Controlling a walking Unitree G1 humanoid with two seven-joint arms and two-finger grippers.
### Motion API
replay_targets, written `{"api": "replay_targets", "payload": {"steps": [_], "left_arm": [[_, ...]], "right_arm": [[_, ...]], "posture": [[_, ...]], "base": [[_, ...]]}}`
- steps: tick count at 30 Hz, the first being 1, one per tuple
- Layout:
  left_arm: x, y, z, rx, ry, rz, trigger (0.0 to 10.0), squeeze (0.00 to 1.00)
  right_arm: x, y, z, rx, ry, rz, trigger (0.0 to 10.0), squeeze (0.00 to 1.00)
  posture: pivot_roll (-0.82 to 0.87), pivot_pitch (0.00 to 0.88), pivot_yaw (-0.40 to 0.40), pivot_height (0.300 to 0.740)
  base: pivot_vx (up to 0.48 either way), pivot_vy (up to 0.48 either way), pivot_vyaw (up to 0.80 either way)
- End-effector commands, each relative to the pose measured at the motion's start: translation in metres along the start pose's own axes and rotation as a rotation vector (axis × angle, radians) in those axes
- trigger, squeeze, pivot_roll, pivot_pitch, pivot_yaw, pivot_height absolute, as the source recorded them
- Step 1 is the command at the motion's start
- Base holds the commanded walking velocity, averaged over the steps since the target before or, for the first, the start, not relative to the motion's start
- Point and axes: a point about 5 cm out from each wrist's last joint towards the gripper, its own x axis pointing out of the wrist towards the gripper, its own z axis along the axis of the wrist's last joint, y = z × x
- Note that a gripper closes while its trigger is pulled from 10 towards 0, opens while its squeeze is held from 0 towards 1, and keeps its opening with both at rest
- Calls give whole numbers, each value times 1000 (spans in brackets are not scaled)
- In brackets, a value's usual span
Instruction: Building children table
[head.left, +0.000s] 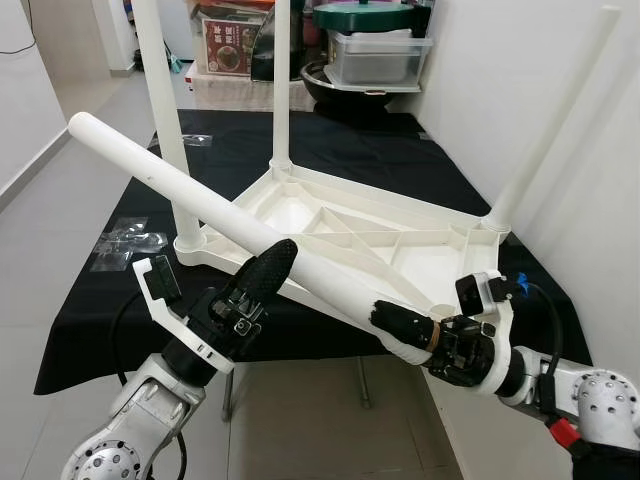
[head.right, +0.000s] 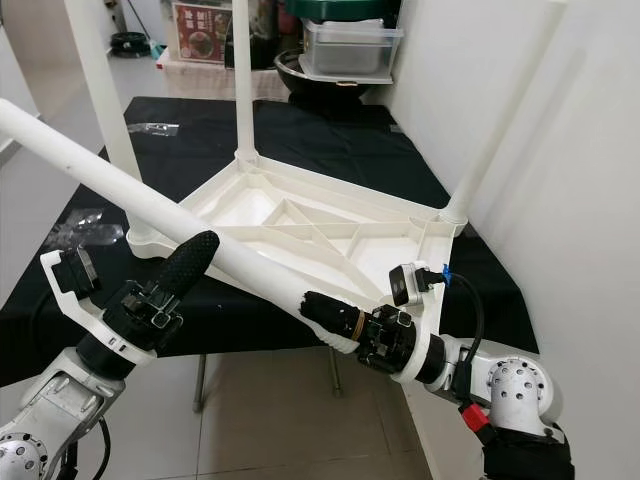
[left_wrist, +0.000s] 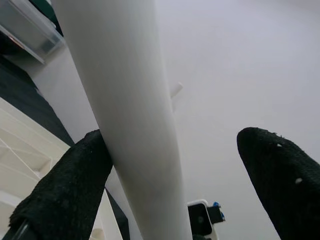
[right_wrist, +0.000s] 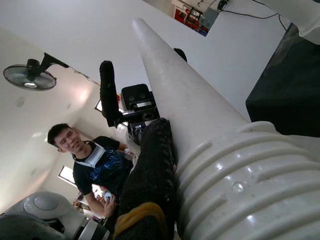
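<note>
Gripping loose white table leg: right tool, left tool alongside.

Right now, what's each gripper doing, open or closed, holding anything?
Left gripper: open, one finger resting against the loose table leg.
Right gripper: closed on the leg's threaded end.
</note>
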Motion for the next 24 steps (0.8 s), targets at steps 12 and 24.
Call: {"api": "replay_targets", "payload": {"steps": [12,24], "left_arm": [[4,3,16,37,-60,12,10000,0],[3,0,20,-13,-87,-3,10000,0]], "right_arm": [[2,3,-15,20,65,10,0,0],[-6,0,-10,32,24,-9,0,0]], "posture": [[64,0,-99,740],[64,0,-100,740]], "base": [[0,0,0],[0,0,0]]}}
